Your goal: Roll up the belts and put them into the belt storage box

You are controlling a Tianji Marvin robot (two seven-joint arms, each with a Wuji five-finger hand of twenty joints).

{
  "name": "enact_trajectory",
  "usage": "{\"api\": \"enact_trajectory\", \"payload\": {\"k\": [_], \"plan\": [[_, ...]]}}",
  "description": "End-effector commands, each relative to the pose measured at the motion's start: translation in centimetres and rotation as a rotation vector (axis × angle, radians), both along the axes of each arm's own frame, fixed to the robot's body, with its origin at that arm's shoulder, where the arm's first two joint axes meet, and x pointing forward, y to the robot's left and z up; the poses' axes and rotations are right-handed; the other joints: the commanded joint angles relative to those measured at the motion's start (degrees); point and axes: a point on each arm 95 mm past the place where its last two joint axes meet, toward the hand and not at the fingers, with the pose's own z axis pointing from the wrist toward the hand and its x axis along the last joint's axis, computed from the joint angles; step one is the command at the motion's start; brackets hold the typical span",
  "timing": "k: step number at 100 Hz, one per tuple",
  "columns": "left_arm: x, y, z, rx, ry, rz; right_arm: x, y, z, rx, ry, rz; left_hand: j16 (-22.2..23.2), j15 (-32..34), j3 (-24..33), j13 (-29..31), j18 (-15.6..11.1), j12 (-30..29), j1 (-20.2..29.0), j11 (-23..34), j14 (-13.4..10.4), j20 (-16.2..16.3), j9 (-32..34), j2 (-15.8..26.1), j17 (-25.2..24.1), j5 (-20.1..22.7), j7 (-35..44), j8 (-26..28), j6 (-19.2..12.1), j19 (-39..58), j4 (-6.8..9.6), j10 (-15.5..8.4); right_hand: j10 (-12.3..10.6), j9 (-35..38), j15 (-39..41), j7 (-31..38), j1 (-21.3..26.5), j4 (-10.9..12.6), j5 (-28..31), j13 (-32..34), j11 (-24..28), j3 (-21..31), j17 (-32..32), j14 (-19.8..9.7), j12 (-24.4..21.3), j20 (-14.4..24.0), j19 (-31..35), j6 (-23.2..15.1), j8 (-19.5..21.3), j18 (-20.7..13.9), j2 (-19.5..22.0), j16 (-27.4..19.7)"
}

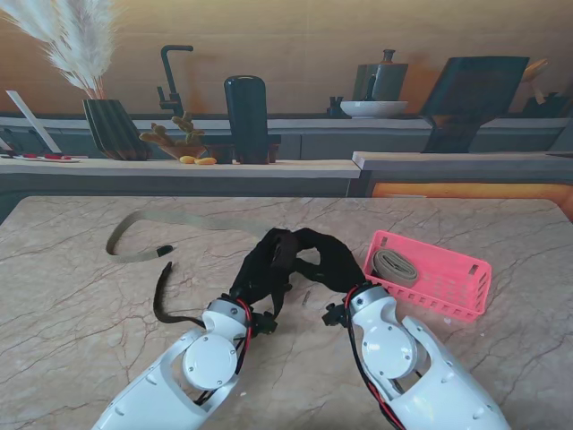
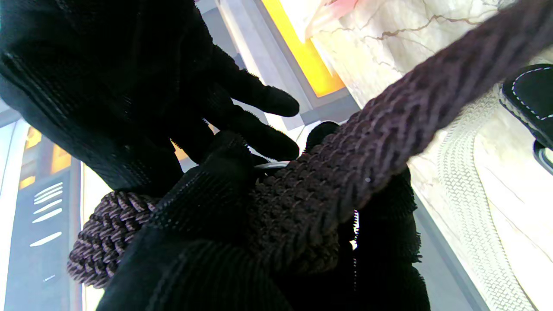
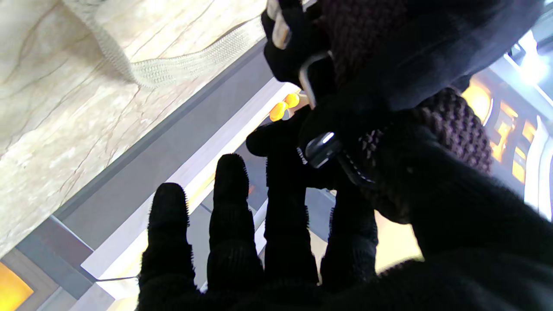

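Both gloved hands meet over the middle of the marble worktop (image 1: 81, 313), raised off its surface. The left hand (image 1: 264, 269) and the right hand (image 1: 331, 260) together hold one end of the dark brown braided belt (image 2: 345, 160), which is partly wound into a coil between them. In the left wrist view the coil sits against the left palm under the thumb, and a free length of the same belt runs away from the hand toward the worktop. In the right wrist view the metal buckle (image 3: 319, 149) lies at the right thumb, with the right hand's four fingers (image 3: 229, 216) extended and only the thumb side pressed on the braid. The belt's loose tail (image 1: 166, 300) trails from the left hand down onto the worktop on that hand's outer side, near the left forearm. The beige woven belt (image 1: 179, 235) lies flat in a long loop beyond the left hand, farther from me, apart from both hands. The pink belt storage box (image 1: 448, 278) stands just beside the right hand on its outer side. A rolled beige belt (image 1: 394, 266) already rests in the end of the box nearest that hand.
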Motion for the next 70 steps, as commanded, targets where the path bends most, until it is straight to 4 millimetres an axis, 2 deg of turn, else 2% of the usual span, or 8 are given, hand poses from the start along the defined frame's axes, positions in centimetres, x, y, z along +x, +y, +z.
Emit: {"api": "enact_trajectory", "payload": {"k": [1, 20, 35, 43, 53, 58, 62, 70], "plan": [[-0.4, -0.1, 0.0, -0.015, -0.003, -0.001, 0.3, -1.8, -0.2, -0.059, -0.002, -0.019, 4.7, 10.7, 0.7, 5.6, -1.6, 6.7, 7.4, 21.0, -10.9, 1.9, 7.6, 6.6, 1.0, 2.1, 4.0, -1.2, -1.0, 2.7, 0.52, -1.7, 9.8, -10.3, -1.3, -6.0, -1.5, 1.7, -7.6, -1.0, -9.8, 0.1, 0.4, 0.0, -3.6, 1.0, 0.9, 14.1, -0.3, 0.3, -7.6, -0.5], [-0.5, -0.1, -0.2, -0.027, 0.012, -0.010, 0.1, -2.6, 0.2, -0.179, -0.019, 0.065, 5.4, 14.8, -2.6, 9.2, -1.0, 6.8, 2.3, 27.6, -11.0, 3.7, 9.9, 6.3, 3.2, 5.2, 4.8, -1.5, -1.2, 6.3, 1.61, -1.6, 9.6, -11.0, -3.6, -13.0, -0.6, 2.5, -11.3, -0.3, -10.6, -4.1, 0.9, 0.4, -3.9, 2.0, -1.1, 15.4, -1.9, 0.4, -8.0, -0.3], [-0.6, -0.1, -0.3, -0.031, 0.020, -0.016, -0.1, -3.0, 0.5, -0.241, -0.069, 0.081, 3.9, 19.8, -3.1, 13.3, -1.0, 5.2, 0.6, 34.6, -11.6, 3.1, 12.3, 6.8, 6.4, 6.6, 3.4, -3.3, 0.2, 11.8, 1.63, -2.6, 9.3, -9.3, -3.6, -15.1, -0.5, 3.3, -10.8, 1.8, -10.7, -1.7, 2.7, 0.2, -3.7, 3.1, -1.6, 15.8, -2.3, 0.4, -7.4, 0.4], [-0.5, 0.0, -0.3, -0.021, 0.015, -0.013, -0.1, -3.0, 0.6, -0.225, -0.095, 0.059, 2.2, 21.3, -0.9, 14.4, -1.5, 4.2, -1.2, 36.6, -12.4, 1.1, 13.0, 5.4, 7.6, 6.9, 2.7, -4.6, 0.5, 13.7, 2.25, -3.3, 8.7, -6.6, -1.8, -14.3, 2.1, 2.7, -9.0, 4.0, -9.2, -1.5, 4.1, -0.6, -2.8, 3.9, -0.9, 15.0, -1.7, 0.0, -3.0, 1.7], [-0.5, 0.0, -0.3, -0.018, 0.013, -0.017, 0.1, -2.9, 0.8, -0.179, -0.131, 0.028, 1.6, 22.2, 10.1, 15.6, -1.2, 5.6, -7.6, 36.9, -12.2, 0.0, 14.6, 1.1, 8.5, 7.5, 2.7, -5.4, 0.4, 15.2, 1.74, -3.5, 6.3, 1.8, 1.5, -10.6, 6.9, 2.6, -2.6, 8.3, -7.5, -4.2, 5.8, -1.5, -2.1, 4.8, 0.5, 11.0, -0.8, 0.2, 5.4, 3.6], [-0.5, 0.0, -0.4, -0.018, 0.017, -0.025, 0.1, -2.8, 0.8, -0.160, -0.140, 0.023, 1.4, 22.5, 14.5, 16.0, -0.7, 6.0, -9.8, 36.9, -11.9, -0.2, 15.2, -0.4, 8.8, 8.1, 2.7, -5.4, 0.4, 15.7, 1.51, -3.5, 5.1, 6.6, 3.5, -2.9, 9.7, -1.2, -0.8, 10.1, -7.6, -7.7, 6.2, -2.0, -1.6, 4.7, 1.6, 7.5, -7.8, 0.2, 6.8, 5.1], [-0.5, -0.1, -0.4, -0.015, 0.021, -0.036, 0.2, -2.7, 0.9, -0.148, -0.145, 0.021, 1.4, 22.7, 15.8, 16.2, -0.5, 6.1, -10.4, 36.8, -11.7, -0.2, 15.6, -1.2, 9.0, 8.7, 2.9, -5.3, 0.3, 15.9, 1.43, -3.3, 4.3, 10.7, 5.4, 3.8, 11.7, -1.9, 0.5, 11.4, -6.7, -10.6, 6.6, -2.3, -0.9, 4.7, 2.3, 5.1, -11.6, 0.2, 7.3, 6.2], [-0.6, -0.1, -0.5, -0.005, 0.019, -0.054, 0.4, -2.5, 0.9, -0.135, -0.155, 0.017, 1.3, 23.0, 17.8, 16.5, -0.4, 6.1, -11.5, 36.6, -11.6, -0.3, 16.1, -1.8, 9.4, 9.4, 2.9, -5.2, 0.1, 16.4, 1.29, -2.9, 3.6, 15.9, 8.8, 8.2, 12.4, -2.3, 4.6, 13.1, -5.1, -11.6, 7.1, -2.6, -0.2, 5.0, 3.2, 3.0, -13.1, 0.3, 7.1, 8.1]]}}
